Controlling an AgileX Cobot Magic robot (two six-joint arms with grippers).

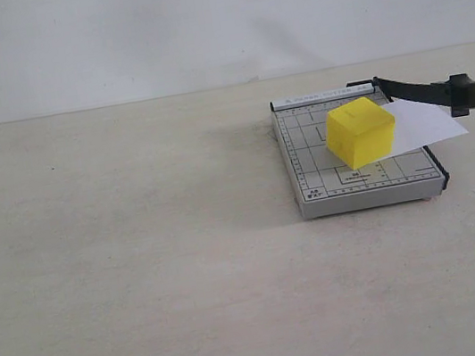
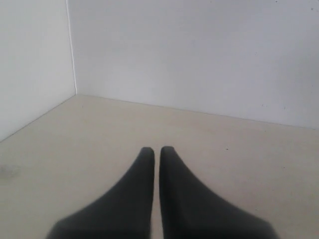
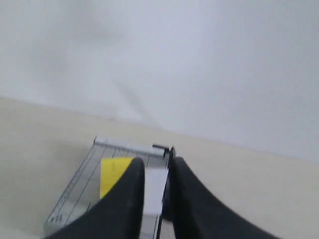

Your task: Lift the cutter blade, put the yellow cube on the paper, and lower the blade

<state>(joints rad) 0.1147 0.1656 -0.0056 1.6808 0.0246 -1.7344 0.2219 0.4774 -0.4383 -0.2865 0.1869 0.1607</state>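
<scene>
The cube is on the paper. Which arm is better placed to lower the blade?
Right, probably. The right gripper points at the cutter blade, raised beside the yellow cube; the left gripper faces only bare table.

Nothing here is legible to me. The grey cutter base [image 1: 314, 175] carries a printed grid of ruled lines. A row of small characters runs along its top bar, a small dark mark sits in its near left corner, and there is more tiny print by the front edge. All of it is too small to read. The yellow cube [image 1: 359, 131] bears a faint mark on its top face, which I cannot make out.
</scene>
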